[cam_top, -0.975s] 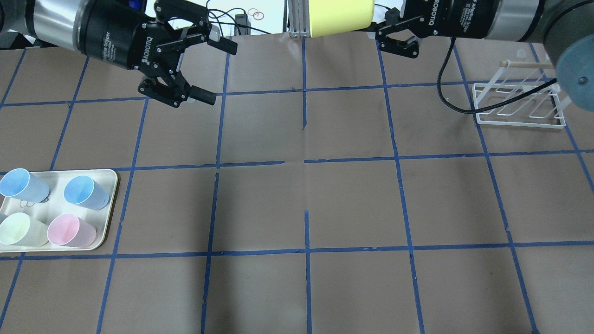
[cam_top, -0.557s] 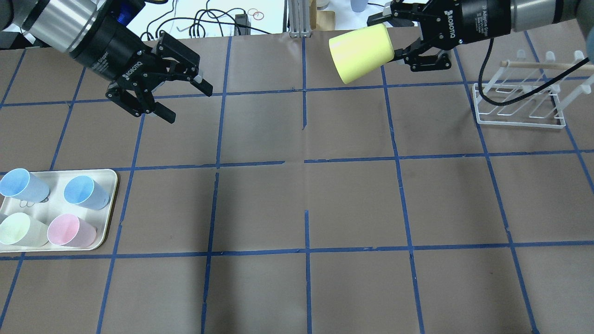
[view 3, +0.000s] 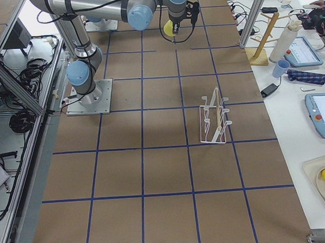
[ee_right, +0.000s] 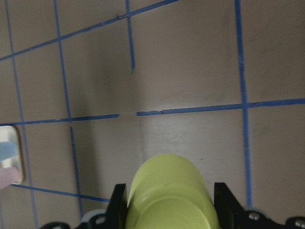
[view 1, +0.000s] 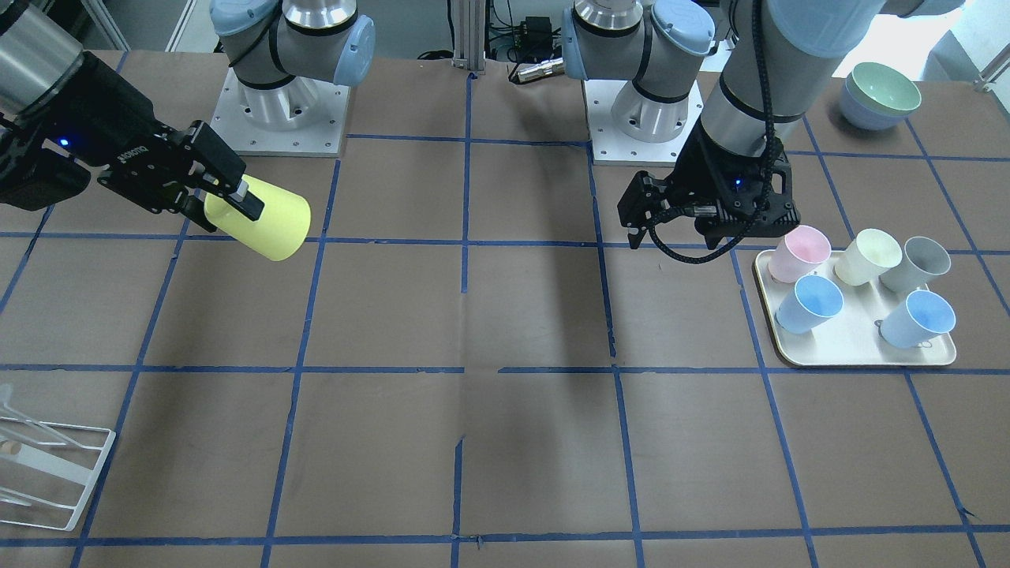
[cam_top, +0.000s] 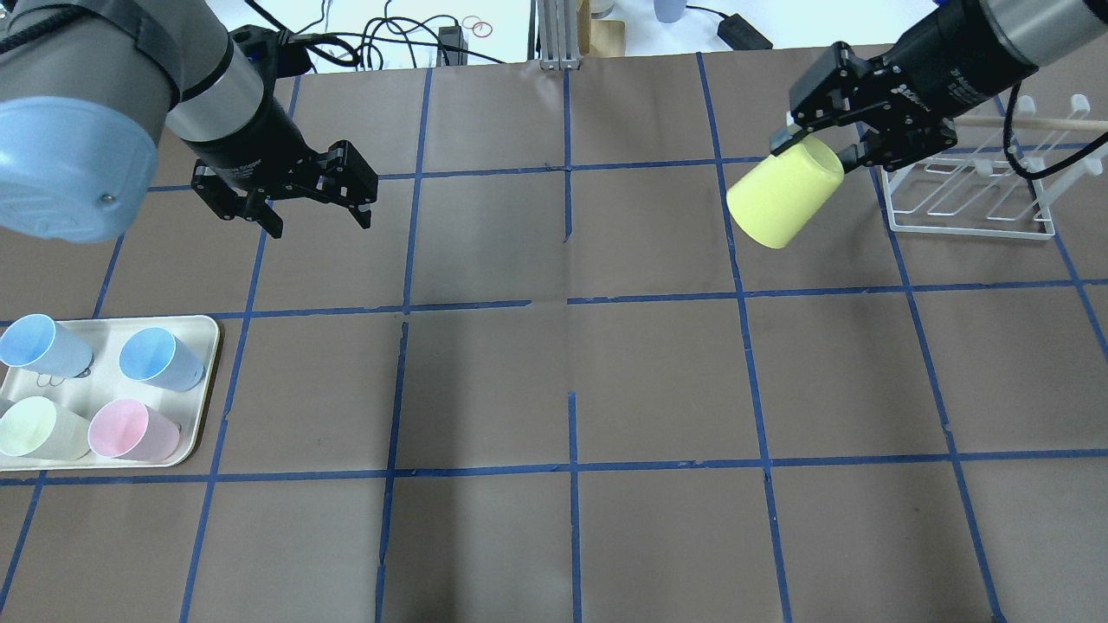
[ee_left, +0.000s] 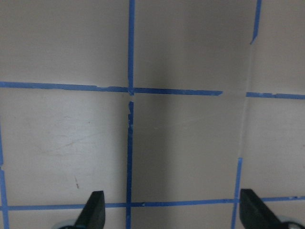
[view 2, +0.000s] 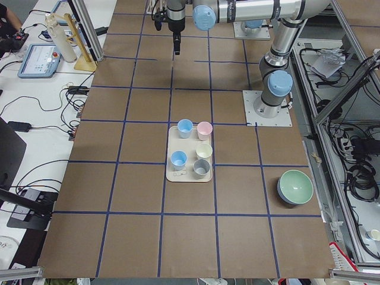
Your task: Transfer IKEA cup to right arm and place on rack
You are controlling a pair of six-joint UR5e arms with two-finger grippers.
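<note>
The bright yellow IKEA cup [cam_top: 782, 201] is held off the table, tilted, mouth pointing down-left. My right gripper [cam_top: 818, 149] is shut on its base end, just left of the white wire rack [cam_top: 969, 234]. The front view shows the same grip [view 1: 225, 207] on the cup [view 1: 278, 225]; the rack [view 1: 55, 473] stands at that view's lower left. In the right wrist view the cup [ee_right: 169, 195] sits between both fingers [ee_right: 119, 205]. My left gripper [cam_top: 318, 221] is open and empty, pointing down over the table's left half; the left wrist view [ee_left: 174, 212] shows only table between its fingertips.
A cream tray [cam_top: 206, 381] at the near left holds two light blue, a pink, a pale green and a grey tumbler. Stacked bowls [view 1: 880, 95] sit near the left arm's base. The rack's wooden-tipped prong [cam_top: 1039, 124] points toward the right arm.
My right gripper has carried the yellow cup from the table's far centre rightward and nearer, up beside the rack. My left gripper has moved out left and down, turned downward and stayed open.
</note>
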